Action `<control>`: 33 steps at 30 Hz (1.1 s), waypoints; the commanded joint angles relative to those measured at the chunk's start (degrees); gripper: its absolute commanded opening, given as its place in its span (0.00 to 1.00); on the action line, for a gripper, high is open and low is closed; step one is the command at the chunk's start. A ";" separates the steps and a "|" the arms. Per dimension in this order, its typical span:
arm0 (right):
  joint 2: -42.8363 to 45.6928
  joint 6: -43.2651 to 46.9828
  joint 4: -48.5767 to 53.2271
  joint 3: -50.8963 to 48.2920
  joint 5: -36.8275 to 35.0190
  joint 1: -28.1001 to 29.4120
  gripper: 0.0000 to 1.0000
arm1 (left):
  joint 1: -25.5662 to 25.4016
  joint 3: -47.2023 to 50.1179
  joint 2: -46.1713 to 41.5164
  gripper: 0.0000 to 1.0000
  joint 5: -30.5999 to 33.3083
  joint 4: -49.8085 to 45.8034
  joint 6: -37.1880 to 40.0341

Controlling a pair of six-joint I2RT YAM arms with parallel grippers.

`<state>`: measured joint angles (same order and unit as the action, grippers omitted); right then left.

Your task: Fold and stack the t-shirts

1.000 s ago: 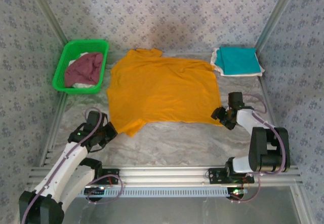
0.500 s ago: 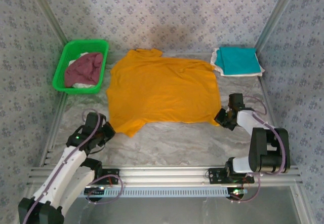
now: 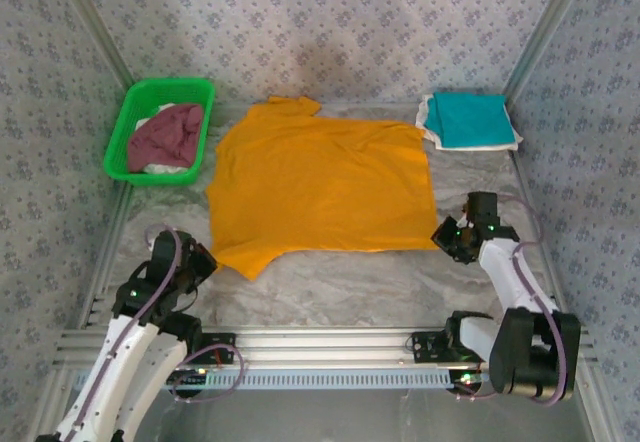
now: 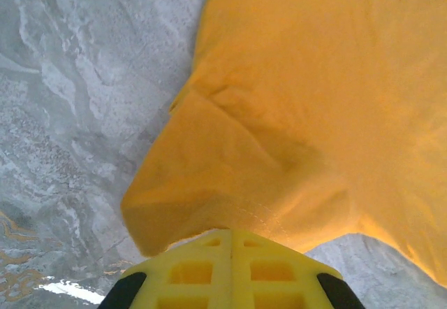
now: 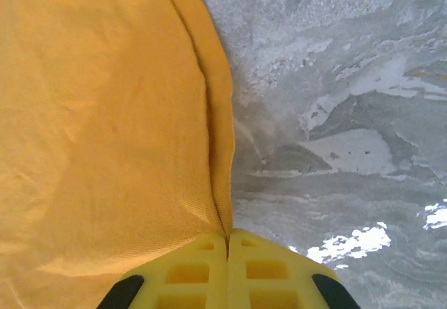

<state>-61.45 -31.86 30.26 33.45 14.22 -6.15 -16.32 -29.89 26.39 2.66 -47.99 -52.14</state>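
Near front edge of table (image 3: 350, 284), L gripper (image 3: 203, 261) clamped on sleeve of orange tee (image 3: 320, 182), R gripper (image 3: 447, 238) clamped on its hem corner by right edge

Top cam: fixed, high behind the arm bases, looking down and forward over the whole marbled table (image 3: 340, 282). The orange t-shirt (image 3: 320, 187) is mid-frame and distant.
Left wrist cam: very close, looks past the left gripper (image 4: 230, 233) at the shirt's near-left sleeve.
Right wrist cam: equally close, looks past the right gripper (image 5: 227, 238) along the shirt's near-right hem corner.
Overlap: each wrist view shares its shirt corner and the adjacent tabletop with the top view. The two wrist views cover different parts of the shirt.
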 commanded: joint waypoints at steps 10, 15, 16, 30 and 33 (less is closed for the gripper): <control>-1.94 2.86 5.23 5.33 -0.36 0.36 0.00 | -0.40 -12.81 12.48 0.00 -0.03 5.31 13.50; -6.12 4.03 4.98 9.33 -2.14 1.22 0.00 | 0.33 -20.35 26.72 0.00 -2.00 6.56 18.73; -6.98 4.18 4.98 10.15 -2.38 1.23 0.00 | 0.70 -21.40 28.67 0.00 -2.02 7.18 19.44; -22.53 7.89 5.69 22.74 -0.86 -0.44 0.00 | 8.58 -39.75 52.68 0.00 -7.46 8.71 30.31; -24.53 7.44 6.16 25.43 -0.92 -0.70 0.00 | 8.89 -44.43 58.06 0.00 -7.89 7.81 32.10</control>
<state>-84.60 -25.41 35.18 55.59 13.34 -6.22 -7.73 -69.78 81.01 -3.46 -40.05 -23.94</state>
